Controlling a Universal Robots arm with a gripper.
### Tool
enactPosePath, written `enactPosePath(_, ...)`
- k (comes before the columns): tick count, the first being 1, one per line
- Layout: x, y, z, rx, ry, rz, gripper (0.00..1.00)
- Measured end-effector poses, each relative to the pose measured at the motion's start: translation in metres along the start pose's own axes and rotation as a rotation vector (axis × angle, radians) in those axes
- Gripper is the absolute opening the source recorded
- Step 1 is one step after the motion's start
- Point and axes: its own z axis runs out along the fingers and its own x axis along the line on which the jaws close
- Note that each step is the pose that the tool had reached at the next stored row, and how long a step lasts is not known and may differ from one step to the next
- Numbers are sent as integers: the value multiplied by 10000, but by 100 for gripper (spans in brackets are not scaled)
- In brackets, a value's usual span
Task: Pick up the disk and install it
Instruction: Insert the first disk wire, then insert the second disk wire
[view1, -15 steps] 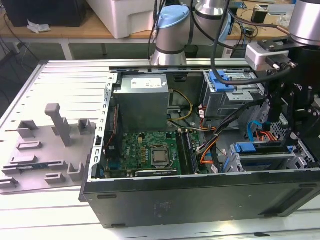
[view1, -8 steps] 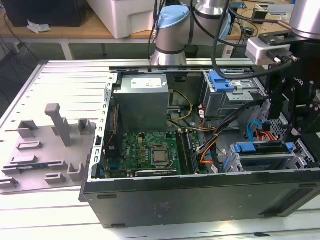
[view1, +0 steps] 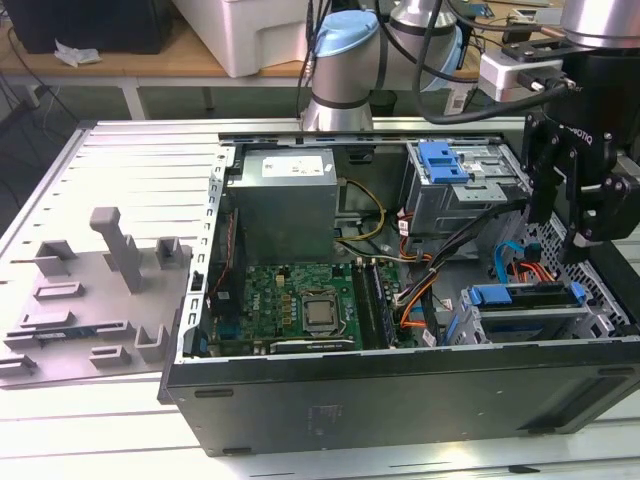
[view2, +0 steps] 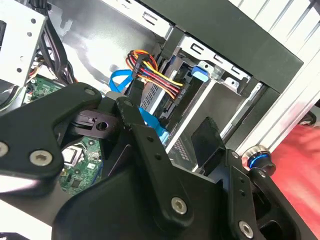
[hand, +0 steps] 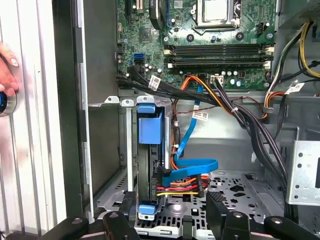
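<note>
The pincer (hand: 167, 212) hangs just above the drive cage (hand: 107, 103), in the part of the computer case (view1: 400, 400) that lies toward the bench's (view1: 130, 160) near edge. Its black fingers (hand: 218, 210) are spread wide with nothing between them.

The disk (hand: 149, 129) stands edge-on in that cage as a blue strip and looks fully seated. A blue ribbon cable (hand: 192, 167) and a bundle of red, yellow and black wires run to the spot just beside it.

Judging by this, the install is at or near its end. To do this step well, the fingers should stay clear of the ribbon cable and wires, and any motion should run straight along the cage slot, so that nothing tugs the plugs or tilts the disk in its rails.

Farther in, the case holds the green circuit board (view1: 300, 300), then the grey power supply box (view1: 285, 200). A second metal cage carries a blue bracket (view1: 445, 160).

A grey moulded tray (view1: 90, 300) lies toward the bench's edge on the exterior view's left, a thin dark strip in one of its slots.

In the first wrist view, a person's hand (hand: 6, 65) rests outside the case wall.
</note>
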Motion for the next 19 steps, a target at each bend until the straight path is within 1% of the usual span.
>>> enactPosePath(8,0,1,0,0,56,-6,66)
enactPosePath(16,0,2,0,0,178,-21,66)
enactPosePath(19,-1,2,0,0,200,-24,66)
